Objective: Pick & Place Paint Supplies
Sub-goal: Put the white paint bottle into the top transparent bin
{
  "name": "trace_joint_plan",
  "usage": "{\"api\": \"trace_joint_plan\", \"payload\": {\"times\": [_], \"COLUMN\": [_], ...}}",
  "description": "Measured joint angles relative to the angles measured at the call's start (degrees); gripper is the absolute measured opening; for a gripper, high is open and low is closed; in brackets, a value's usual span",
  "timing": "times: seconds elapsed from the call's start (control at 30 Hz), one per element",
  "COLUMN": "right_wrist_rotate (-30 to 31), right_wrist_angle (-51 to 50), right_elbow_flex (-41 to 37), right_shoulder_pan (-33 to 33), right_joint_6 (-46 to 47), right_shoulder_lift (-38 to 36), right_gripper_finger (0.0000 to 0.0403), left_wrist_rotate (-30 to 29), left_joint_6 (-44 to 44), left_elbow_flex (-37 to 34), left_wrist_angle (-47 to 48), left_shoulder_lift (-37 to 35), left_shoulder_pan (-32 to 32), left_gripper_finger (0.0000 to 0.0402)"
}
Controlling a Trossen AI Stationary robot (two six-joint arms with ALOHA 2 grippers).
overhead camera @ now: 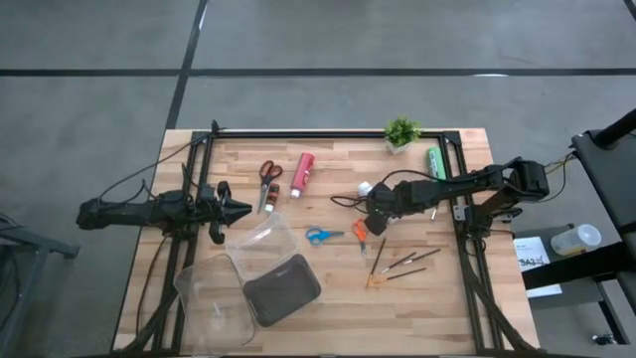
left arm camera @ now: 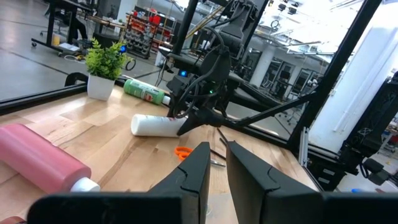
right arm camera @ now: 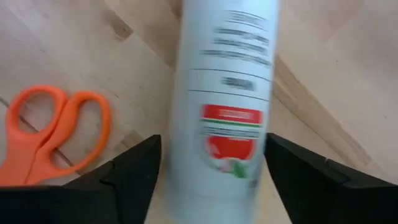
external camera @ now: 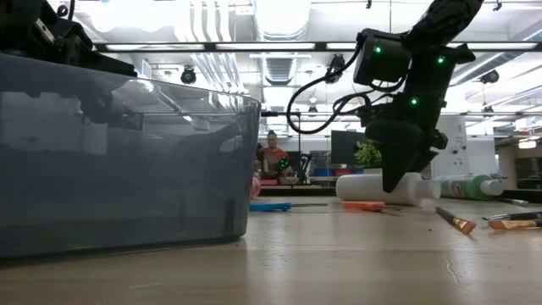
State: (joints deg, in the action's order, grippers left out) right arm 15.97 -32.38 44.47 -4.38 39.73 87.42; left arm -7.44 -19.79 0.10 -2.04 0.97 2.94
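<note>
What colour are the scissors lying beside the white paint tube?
Orange scissors, clearest in the right wrist view.

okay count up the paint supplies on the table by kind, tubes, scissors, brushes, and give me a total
Paint tubes: 4, red, white, green, and a small dark one.
Scissors: 3, red-handled, blue-handled, orange-handled.
Brushes: 4, lying together at the right front of the table.
Total: 11

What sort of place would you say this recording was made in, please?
Probably a robotics lab or workshop: metal shelving racks stocked with parts, ceiling strip lights, and a wooden table framed by black rails.
</note>
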Motion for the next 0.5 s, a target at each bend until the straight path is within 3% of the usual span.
{"api": "trace_joint_plan", "payload": {"times": [0.23, 0.5], "right_wrist_rotate": [0.0, 0.5], "right_wrist_angle": [-0.1, -0.1], "right_elbow_flex": [0.0, 0.0], "right_shoulder_pan": [0.0, 0.0], "right_joint_6": [-0.8, -0.7], "right_shoulder_lift": [0.0, 0.0], "right_gripper_finger": [0.0207, 0.0198], "left_wrist_rotate": [0.0, 0.0], "left_joint_6": [0.0, 0.0], "left_elbow_flex": [0.0, 0.0], "left_wrist_angle": [0.0, 0.0], "left_shoulder_lift": [0.0, 0.0], "left_shoulder_pan": [0.0, 0.0], "left_gripper_finger": [0.0062, 0.0062]}}
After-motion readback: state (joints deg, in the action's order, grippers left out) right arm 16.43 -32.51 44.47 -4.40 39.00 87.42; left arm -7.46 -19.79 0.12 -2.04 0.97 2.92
